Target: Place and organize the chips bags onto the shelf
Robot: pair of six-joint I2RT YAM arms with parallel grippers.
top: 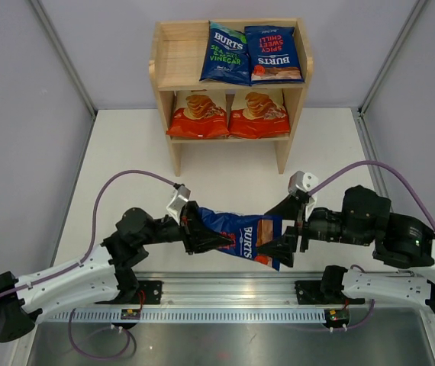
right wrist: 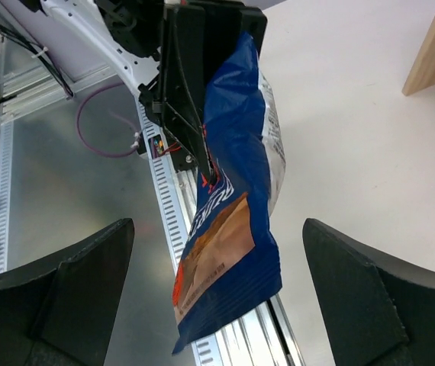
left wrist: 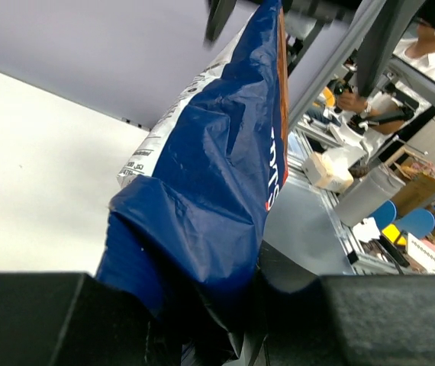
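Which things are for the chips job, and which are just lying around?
For the job: shelf; two Cassava bags on its lower tier; two Burts bags on top; third Burts bag, held in the left gripper, with the right gripper open around it.
Just lying about: purple cables; metal rail; blue chairs far behind.

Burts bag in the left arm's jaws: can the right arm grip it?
Probably yes: the bag has its free end between the open jaws of the right arm, nothing intervening.

Centre frame: a dark blue bag [top: 236, 232] with an orange-red panel (white lettering). On the pale wooden shelf [top: 175, 57], upper centre: a green-lettered blue bag [top: 227, 53], a red-accented blue bag [top: 272, 53], two orange-and-cream bags [top: 198, 114] [top: 259, 114].
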